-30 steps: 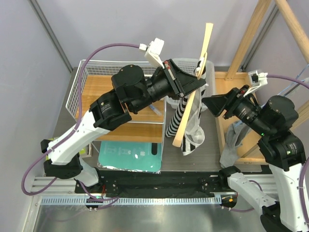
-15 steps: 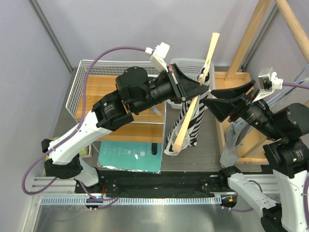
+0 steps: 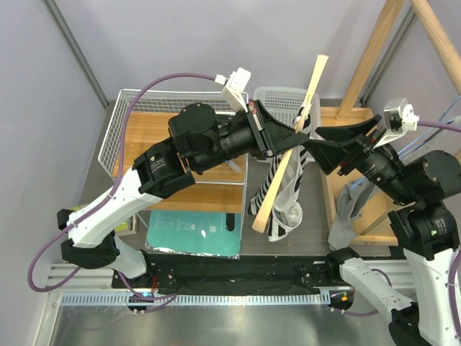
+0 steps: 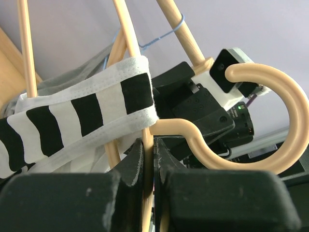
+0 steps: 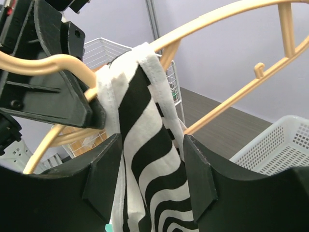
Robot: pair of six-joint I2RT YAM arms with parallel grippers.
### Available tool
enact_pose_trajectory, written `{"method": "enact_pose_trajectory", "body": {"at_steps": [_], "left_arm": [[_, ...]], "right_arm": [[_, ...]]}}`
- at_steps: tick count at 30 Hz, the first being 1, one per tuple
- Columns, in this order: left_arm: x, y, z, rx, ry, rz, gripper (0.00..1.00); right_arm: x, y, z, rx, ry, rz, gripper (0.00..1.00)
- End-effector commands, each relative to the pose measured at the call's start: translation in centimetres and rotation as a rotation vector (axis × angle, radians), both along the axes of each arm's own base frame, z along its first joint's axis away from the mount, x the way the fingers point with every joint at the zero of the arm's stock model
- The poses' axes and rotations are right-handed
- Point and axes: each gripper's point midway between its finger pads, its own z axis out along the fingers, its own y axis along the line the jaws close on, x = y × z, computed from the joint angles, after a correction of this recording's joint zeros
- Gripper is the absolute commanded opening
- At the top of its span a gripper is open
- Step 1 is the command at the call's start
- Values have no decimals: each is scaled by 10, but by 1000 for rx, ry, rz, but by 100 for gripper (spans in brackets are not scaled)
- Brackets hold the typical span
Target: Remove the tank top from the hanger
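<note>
A black-and-white striped tank top (image 3: 282, 194) hangs from a pale wooden hanger (image 3: 288, 155) held tilted in the air. My left gripper (image 3: 299, 131) is shut on the hanger's stem (image 4: 147, 159) just below the hook (image 4: 270, 121). A strap (image 4: 87, 116) lies over the hanger arm next to the jaws. My right gripper (image 3: 328, 146) is open, its fingers on either side of the hanging striped cloth (image 5: 149, 159), near the left gripper.
A wire basket (image 3: 140, 108) with a wooden board stands at the back left. A white plastic basket (image 3: 288, 97) is behind the hanger. A wooden rack (image 3: 374, 50) with grey cloth (image 3: 346, 209) is at the right. A teal sheet (image 3: 191, 231) lies in front.
The hanger has swung a little and the tank top has shifted right and lower. My right gripper has moved in closer around the strap.
</note>
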Motion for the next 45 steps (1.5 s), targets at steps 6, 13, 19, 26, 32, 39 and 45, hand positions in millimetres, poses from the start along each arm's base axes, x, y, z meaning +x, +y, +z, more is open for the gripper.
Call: {"method": "enact_pose_trajectory", "body": {"at_steps": [6, 13, 19, 26, 32, 39, 45], "left_arm": [[-24, 16, 39, -113, -43, -76, 0], [-24, 17, 37, -105, -45, -74, 0], [-14, 19, 27, -67, -49, -13, 0], [-14, 22, 19, -51, -50, -7, 0], [-23, 38, 26, -71, -62, -22, 0], [-43, 56, 46, -102, -135, -84, 0], [-45, 67, 58, -76, -304, -61, 0]], "right_arm": [[10, 4, 9, 0, -48, 4, 57], [16, 9, 24, 92, -64, 30, 35], [41, -18, 52, 211, -85, -166, 1], [93, -61, 73, 299, -79, -483, 1], [131, -76, 85, 228, -114, -637, 1], [155, -75, 109, 219, -168, -673, 1], [140, -63, 165, 338, -293, -562, 1]]}}
